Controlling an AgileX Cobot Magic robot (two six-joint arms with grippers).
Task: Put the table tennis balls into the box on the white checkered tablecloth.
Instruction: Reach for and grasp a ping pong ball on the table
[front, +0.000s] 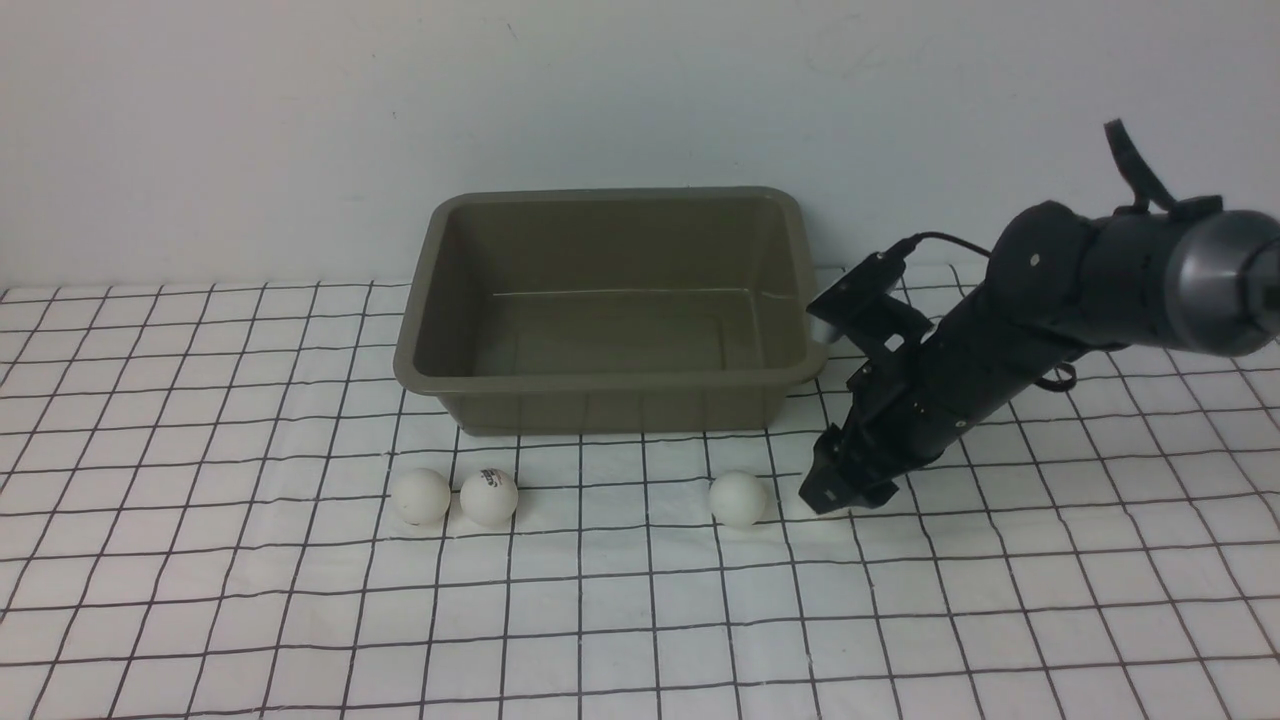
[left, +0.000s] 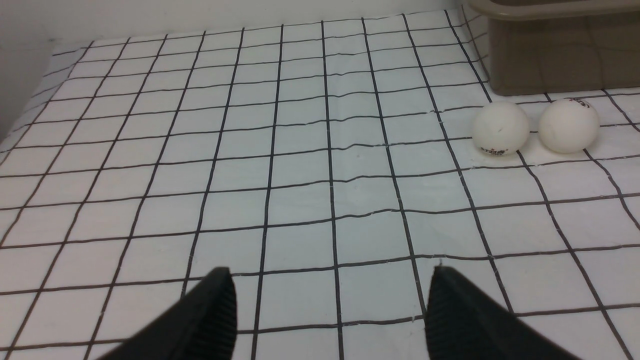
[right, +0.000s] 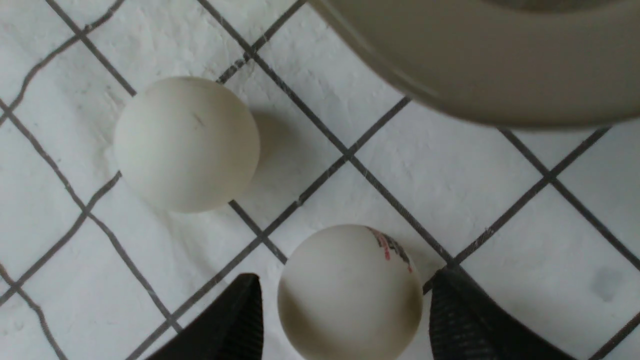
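Four table tennis balls (front: 489, 496) lie outside the box (front: 610, 405); none is in it, so the task is barely begun. The olive-grey box stands empty toward the back of the white checkered tablecloth (front: 640, 620), before a pale wall (front: 300, 100).

From the front, three balls rest on the cloth near the box's near wall: a pair almost touching toward the left, and a third ball (front: 738, 498) alone toward the right. The right end effector (front: 838, 490) is down at the cloth just beside that third ball, on its right. Its wrist camera shows the fourth ball (right: 350, 292), printed with a small red and dark logo, sitting between its two black fingers (right: 465, 320), with the box's rim close by. The fingers stand close on either side; whether they press the ball I cannot tell; it looks to be on the cloth, not lifted.

The left end effector (left: 331, 272) is outside the front view; its own camera shows its fingers spread wide with nothing between them, over bare cloth, well apart from the left pair.

By my reckoning all four balls remain to be carried to the box, most likely starting with the one at the right.
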